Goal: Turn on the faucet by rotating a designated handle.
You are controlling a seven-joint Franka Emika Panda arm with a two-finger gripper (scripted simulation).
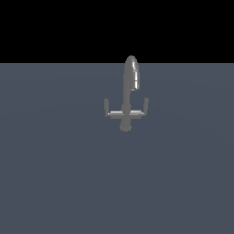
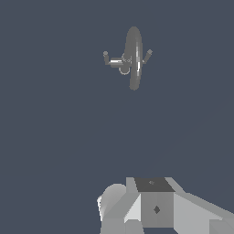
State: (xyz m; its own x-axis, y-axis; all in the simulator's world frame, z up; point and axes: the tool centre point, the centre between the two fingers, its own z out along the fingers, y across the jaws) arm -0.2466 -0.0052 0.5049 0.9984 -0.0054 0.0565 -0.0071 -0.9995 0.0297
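Note:
The faucet (image 1: 126,107) stands upright on the flat gray ground, a gray metal tap with a tall arched spout (image 1: 131,73) and a round base. Its crossbar carries two matching upturned handle stubs, one on the exterior view's left (image 1: 106,106) and one on its right (image 1: 146,105). The frames do not show which stub is the designated one. The wrist view shows the faucet (image 2: 132,59) from above and far off, with both stubs (image 2: 106,55) (image 2: 148,54). A bulky white and gray part of my arm (image 2: 155,208) shows there, far from the faucet. No fingers can be made out.
Flat gray ground (image 1: 55,173) spreads around the faucet on all sides. A black background lies above its far edge. No other objects show.

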